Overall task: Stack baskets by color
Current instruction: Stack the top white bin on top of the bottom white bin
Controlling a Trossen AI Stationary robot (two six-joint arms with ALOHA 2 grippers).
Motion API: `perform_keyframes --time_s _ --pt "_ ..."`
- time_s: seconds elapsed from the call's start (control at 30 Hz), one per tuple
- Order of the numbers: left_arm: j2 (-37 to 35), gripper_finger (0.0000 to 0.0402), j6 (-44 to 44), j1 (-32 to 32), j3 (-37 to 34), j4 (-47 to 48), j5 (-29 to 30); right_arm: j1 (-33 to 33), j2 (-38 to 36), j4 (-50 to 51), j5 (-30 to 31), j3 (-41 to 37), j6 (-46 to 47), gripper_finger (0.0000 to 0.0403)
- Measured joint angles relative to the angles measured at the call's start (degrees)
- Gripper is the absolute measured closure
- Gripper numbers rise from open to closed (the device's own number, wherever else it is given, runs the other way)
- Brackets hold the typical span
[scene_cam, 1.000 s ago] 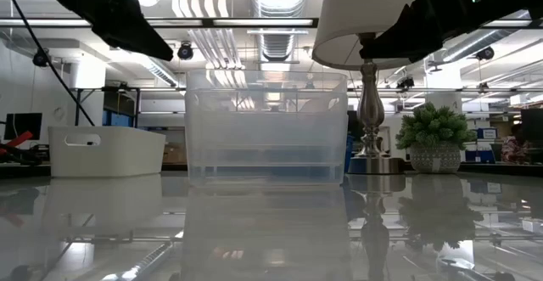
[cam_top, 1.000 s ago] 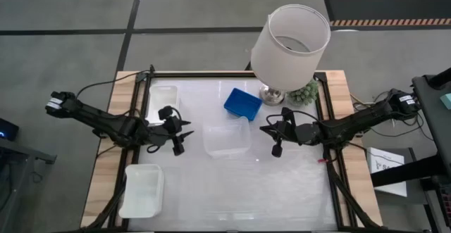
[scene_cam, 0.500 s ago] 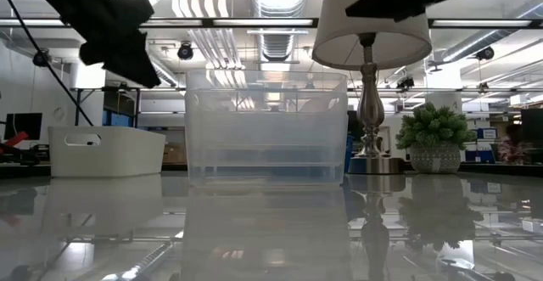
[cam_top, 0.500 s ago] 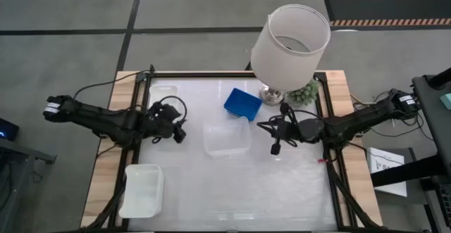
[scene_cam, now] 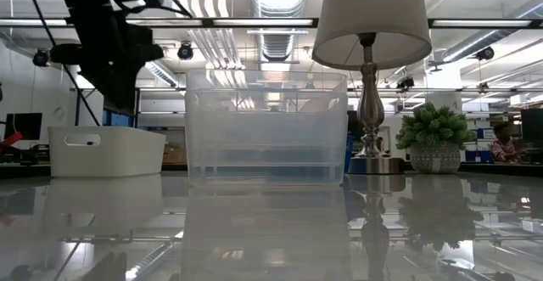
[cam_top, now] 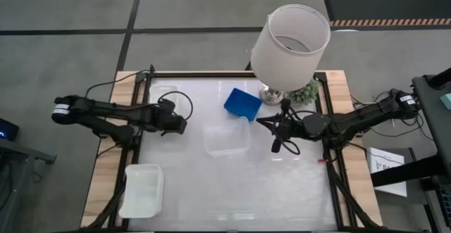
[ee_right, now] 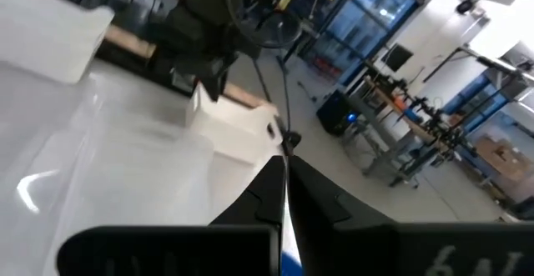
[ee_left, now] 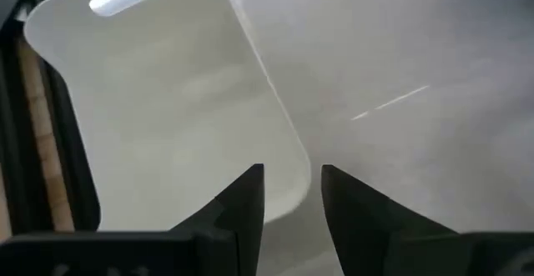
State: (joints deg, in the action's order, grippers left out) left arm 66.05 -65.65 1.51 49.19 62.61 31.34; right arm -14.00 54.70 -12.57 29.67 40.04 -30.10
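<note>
Now | left end effector (ee_left: 292, 194) fingers apart, straddling rim of white basket (ee_left: 167, 101) at far left corner | right end effector (cam_top: 276, 136) together, waiting farther off

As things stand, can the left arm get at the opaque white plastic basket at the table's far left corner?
Probably yes: the left gripper hangs right over that white basket, its jaws straddling the near wall, and nothing shows in between.

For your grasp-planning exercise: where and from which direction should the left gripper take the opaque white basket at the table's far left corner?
Take the opaque white basket by its thin upright side wall, from straight above. It sits mouth-up, and the left gripper hangs over that rim, one finger on each side.
</note>
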Motion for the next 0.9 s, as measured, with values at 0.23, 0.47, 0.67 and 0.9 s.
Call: perform_keyframes --time_s 0.23,0.47,0.67,0.9 --pt "5.14 0.0267 0.29 -2.60 0.17 -0.64 -1.85 0.02 0.17 5.01 -0.10 -0.01 1.54 0.0394" --pt "5.13 0.0193 0.40 -2.77 0.07 -1.00 -3.58 0.02 0.15 4.78 -0.11 -0.01 0.19 0.0394" --pt "6.93 0.0168 3.04 -3.08 -1.33 -7.13 -2.37 0.02 0.15 4.78 -0.11 -0.01 0.06 0.0394" --pt "12.10 0.0191 2.95 -3.61 -4.40 -12.09 -0.75 0.02 0.15 4.78 -0.10 -0.01 0.24 0.0394"
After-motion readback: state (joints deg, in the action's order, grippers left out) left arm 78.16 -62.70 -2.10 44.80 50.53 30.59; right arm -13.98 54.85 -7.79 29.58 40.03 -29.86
